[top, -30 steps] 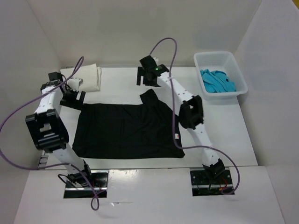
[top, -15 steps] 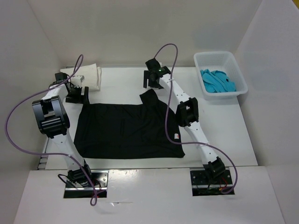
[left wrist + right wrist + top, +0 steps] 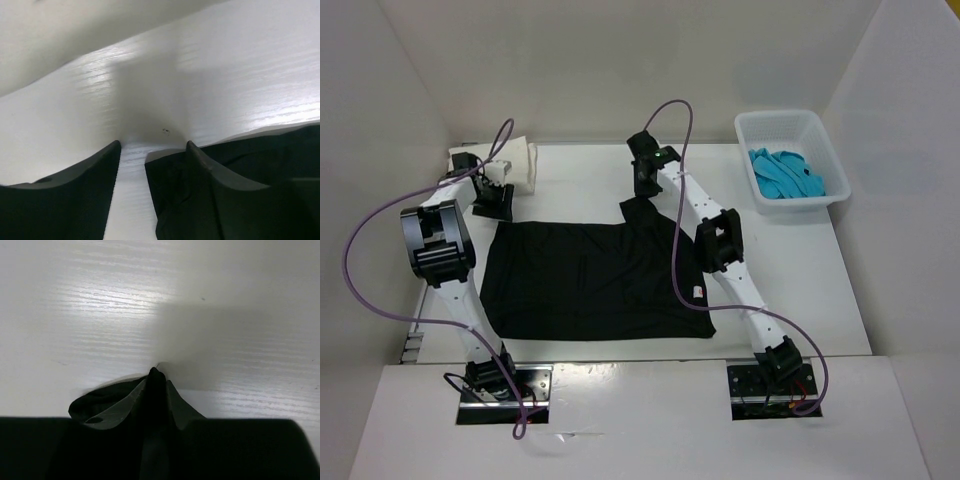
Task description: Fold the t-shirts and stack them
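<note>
Top external view gives me the white desk [image 3: 800, 280] with the black t-shirt [image 3: 590, 285] spread flat across its middle, one sleeve sticking out toward the far side at its far right corner. At the far right of the desk sits the white basket [image 3: 785, 115], well apart from the black cloth, and the turquoise t-shirt [image 3: 785, 175] lies crumpled inside it. At the far left I see the cream-white t-shirt [image 3: 520, 160] folded into a small block, partly hidden by the left arm. My left hand [image 3: 492, 205] is down at the far left corner of the black t-shirt, just near of the cream one. On its wrist view the left hand [image 3: 152, 145] has its fingers apart, with bare desk showing between them and the shirt's corner lying against the inside of the right finger, not clamped. My right hand [image 3: 642, 195] is down on the sleeve at the far right corner. On its wrist view the right hand [image 3: 155, 372] looks pinched together on a puckered fold of the black cloth, which bulges out to the left of the tips.
</note>
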